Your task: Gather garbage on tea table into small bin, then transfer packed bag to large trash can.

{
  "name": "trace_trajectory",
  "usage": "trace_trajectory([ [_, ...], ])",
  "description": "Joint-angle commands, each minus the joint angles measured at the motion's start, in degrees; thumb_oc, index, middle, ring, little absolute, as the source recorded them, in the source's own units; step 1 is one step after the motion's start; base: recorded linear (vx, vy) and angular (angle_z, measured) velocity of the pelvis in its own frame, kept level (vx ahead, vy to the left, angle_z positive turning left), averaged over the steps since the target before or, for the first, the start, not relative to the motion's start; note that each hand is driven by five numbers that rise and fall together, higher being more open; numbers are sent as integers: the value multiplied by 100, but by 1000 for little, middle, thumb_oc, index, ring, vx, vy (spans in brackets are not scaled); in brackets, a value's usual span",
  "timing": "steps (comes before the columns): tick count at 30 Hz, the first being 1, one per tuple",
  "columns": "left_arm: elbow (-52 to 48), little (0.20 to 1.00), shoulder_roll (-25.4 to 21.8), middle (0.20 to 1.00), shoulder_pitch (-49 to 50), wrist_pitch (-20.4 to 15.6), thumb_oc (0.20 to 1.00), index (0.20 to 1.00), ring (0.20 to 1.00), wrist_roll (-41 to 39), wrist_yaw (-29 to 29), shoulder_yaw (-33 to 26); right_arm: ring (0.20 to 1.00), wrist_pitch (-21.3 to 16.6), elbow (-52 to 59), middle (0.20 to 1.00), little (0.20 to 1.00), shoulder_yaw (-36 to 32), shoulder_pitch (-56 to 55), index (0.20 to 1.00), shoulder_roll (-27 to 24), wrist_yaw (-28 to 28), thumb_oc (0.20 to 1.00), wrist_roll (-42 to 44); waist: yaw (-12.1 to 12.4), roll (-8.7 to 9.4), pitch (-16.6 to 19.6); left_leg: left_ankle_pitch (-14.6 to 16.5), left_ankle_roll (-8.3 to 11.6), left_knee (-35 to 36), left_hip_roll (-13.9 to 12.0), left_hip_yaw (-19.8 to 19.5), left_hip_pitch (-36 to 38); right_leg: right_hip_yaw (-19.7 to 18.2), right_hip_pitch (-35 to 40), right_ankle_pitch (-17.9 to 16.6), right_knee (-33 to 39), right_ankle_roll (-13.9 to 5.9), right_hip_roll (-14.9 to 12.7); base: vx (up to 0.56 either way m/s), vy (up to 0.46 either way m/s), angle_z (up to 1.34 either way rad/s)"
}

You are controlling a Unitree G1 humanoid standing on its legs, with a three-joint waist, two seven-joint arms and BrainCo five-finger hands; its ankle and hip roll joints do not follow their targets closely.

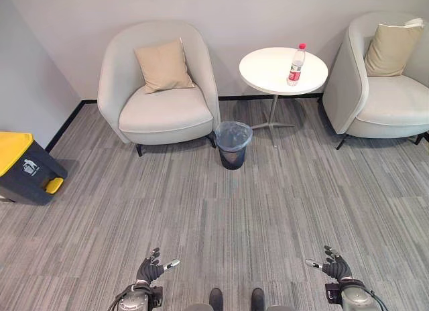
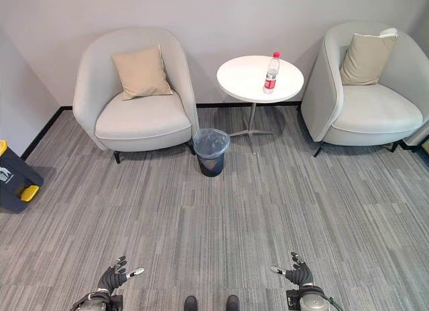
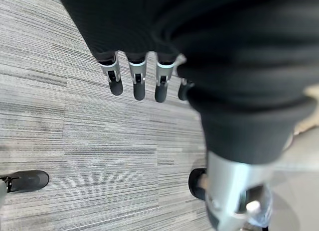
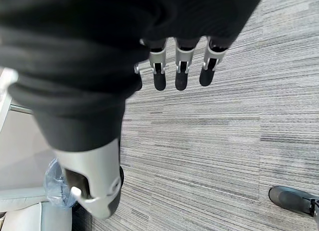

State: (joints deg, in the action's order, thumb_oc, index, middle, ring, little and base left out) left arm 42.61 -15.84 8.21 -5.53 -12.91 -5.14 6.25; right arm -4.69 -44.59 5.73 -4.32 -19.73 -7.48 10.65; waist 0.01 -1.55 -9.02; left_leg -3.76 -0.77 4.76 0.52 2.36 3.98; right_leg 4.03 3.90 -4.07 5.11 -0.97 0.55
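Observation:
A clear plastic bottle (image 1: pixel 296 64) with a red cap and red label stands upright on the round white tea table (image 1: pixel 268 73) at the back. A small black bin (image 1: pixel 232 145) lined with a clear bag sits on the floor in front of the table, beside the left armchair. The large dark trash can (image 1: pixel 23 167) with a yellow lid stands at the far left. My left hand (image 1: pixel 151 268) and right hand (image 1: pixel 334 265) hang low near the bottom edge, both open with fingers (image 3: pixel 138 80) straight and holding nothing, far from the table.
Two light grey armchairs (image 1: pixel 161 100) (image 1: pixel 385 90), each with a beige cushion, flank the table against the wall. Grey striped carpet (image 1: pixel 234 217) spreads between me and the furniture.

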Motion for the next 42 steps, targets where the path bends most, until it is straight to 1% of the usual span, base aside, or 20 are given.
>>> trace_trajectory([
  [1,-4,1000,-134,1000,-259,-185,1000,1000,1000,-197,-137,-90,1000,-226,175,1000,1000,-109,213,1000,-7,-138,1000,166,-36,203,77,696,208,-126,36,-68,147,21,237,562,-59,-543,-416,0,0,0],
  [8,-64,1000,-152,1000,-238,-164,1000,1000,1000,-257,-134,-97,1000,-176,199,1000,1000,-154,262,1000,-13,-174,1000,225,-21,244,23,836,150,-436,87,-27,-41,-22,137,581,-194,-571,-483,8,33,-3],
  [15,-186,1000,-231,1000,-254,-174,1000,1000,1000,-256,-168,-82,1000,-112,178,1000,1000,-185,399,1000,-22,-238,1000,284,46,305,-93,1037,37,-925,195,15,-433,-171,-249,596,-598,-632,-561,-9,66,-14],
  [20,-256,1000,-285,1000,-277,-197,1000,1000,1000,-265,-192,-141,1000,-96,217,1000,1000,-199,525,1000,-2,-300,1000,316,64,297,-209,1163,-78,-1031,276,22,-516,-294,-668,618,-1167,-745,-583,27,96,-17],
  [21,-222,1000,-281,1000,-300,-207,1000,1000,1000,-303,-237,-202,1000,-100,201,1000,1000,-137,639,1000,3,-315,1000,287,78,278,-256,1225,-91,-995,222,135,-459,-146,-964,589,-1537,-830,-593,66,84,-26],
  [22,-222,1000,-281,1000,-300,-207,1000,1000,1000,-303,-237,-202,1000,-100,201,1000,1000,-137,639,1000,3,-315,1000,287,78,278,-256,1225,-91,-995,222,135,-459,-146,-964,589,-1537,-830,-593,152,57,-50],
  [23,-230,1000,-279,1000,-299,-226,1000,1000,1000,-327,-269,-218,1000,-93,280,1000,1000,-88,670,1000,-5,-303,1000,232,85,290,-286,1286,-90,-957,195,237,-321,56,-1080,498,-1519,-840,-649,263,-64,-97],
  [25,-179,1000,-243,1000,-383,-226,1000,1000,1000,-363,-304,-192,1000,-79,420,1000,1000,63,716,1000,-31,-312,1000,63,64,295,-331,1423,-30,-800,106,431,116,821,-1383,229,-1066,-791,-733,389,-145,-101],
  [26,-152,1000,-242,1000,-420,-231,1000,1000,1000,-364,-312,-182,1000,-65,421,1000,1000,74,721,1000,-34,-318,1000,41,38,280,-350,1433,4,-776,74,432,194,945,-1463,211,-1064,-789,-754,295,-171,-60],
  [28,-162,1000,-245,1000,-439,-244,1000,1000,1000,-353,-307,-158,1000,-73,495,1000,1000,70,668,1000,-38,-304,1000,32,1,286,-350,1474,43,-779,72,380,271,990,-1420,240,-1003,-785,-768,203,-145,-6],
  [29,-186,1000,-193,1000,-438,-259,1000,1000,1000,-288,-318,-98,1000,-117,574,1000,1000,47,559,1000,-39,-321,1000,40,-40,298,-306,1535,106,-803,52,331,377,942,-1309,282,-958,-680,-728,230,-168,29],
  [30,-186,1000,-154,1000,-453,-266,1000,1000,1000,-298,-321,-79,1000,-144,542,1000,1000,29,548,1000,-53,-339,1000,48,-53,287,-272,1489,178,-876,0,305,380,938,-1260,282,-952,-626,-694,371,-326,34],
  [31,-200,1000,-102,1000,-481,-259,1000,1000,1000,-325,-298,-16,1000,-190,612,1000,1000,5,522,1000,-79,-349,1000,87,-92,252,-220,1276,348,-1181,-125,254,305,936,-1140,326,-858,-525,-596,269,-293,44],
  [33,-261,1000,-72,1000,-506,-244,1000,1000,1000,-331,-279,51,1000,-236,693,1000,1000,-19,479,1000,-91,-355,1000,161,-122,230,-240,987,540,-1779,-305,277,63,926,-958,426,-756,-377,-484,191,-269,54],
  [35,-262,1000,-22,1000,-591,-228,1000,1000,1000,-348,-244,153,1000,-261,654,1000,1000,-8,521,1000,-140,-404,1000,201,-127,232,-334,761,634,-2503,-456,312,-302,927,-781,550,-642,-238,-407,105,-207,32],
  [37,-204,1000,7,1000,-696,-226,1000,1000,1000,-376,-238,229,1000,-241,577,1000,1000,41,595,1000,-171,-426,1000,217,-98,242,-449,677,593,-2816,-527,327,-612,919,-638,652,-555,-171,-375,77,-148,-20],
  [38,-207,1000,1,1000,-761,-230,1000,1000,1000,-376,-256,276,1000,-245,589,1000,1000,54,629,1000,-197,-434,1000,236,-57,251,-533,799,534,-2853,-469,298,-826,874,-554,686,-508,-169,-357,161,-109,-23],
  [40,-183,1000,-6,1000,-807,-233,1000,1000,1000,-339,-228,347,1000,-246,543,1000,1000,80,642,1000,-221,-417,1000,273,-10,336,-553,1110,420,-2400,-286,354,-1176,859,-452,760,-401,-242,-409,202,-55,-8],
  [41,-176,1000,-18,1000,-818,-228,1000,1000,1000,-325,-232,357,1000,-250,538,1000,1000,89,643,1000,-220,-427,1000,278,8,354,-551,1030,402,-2205,-216,348,-1360,851,-429,782,-371,-251,-405,234,-5,-8],
  [42,-179,1000,-34,1000,-817,-212,1000,1000,1000,-297,-234,380,1000,-241,468,1000,1000,117,647,1000,-205,-439,1000,273,88,337,-575,727,433,-1728,-137,296,-1580,781,-309,854,-328,-252,-318,259,16,-3],
])
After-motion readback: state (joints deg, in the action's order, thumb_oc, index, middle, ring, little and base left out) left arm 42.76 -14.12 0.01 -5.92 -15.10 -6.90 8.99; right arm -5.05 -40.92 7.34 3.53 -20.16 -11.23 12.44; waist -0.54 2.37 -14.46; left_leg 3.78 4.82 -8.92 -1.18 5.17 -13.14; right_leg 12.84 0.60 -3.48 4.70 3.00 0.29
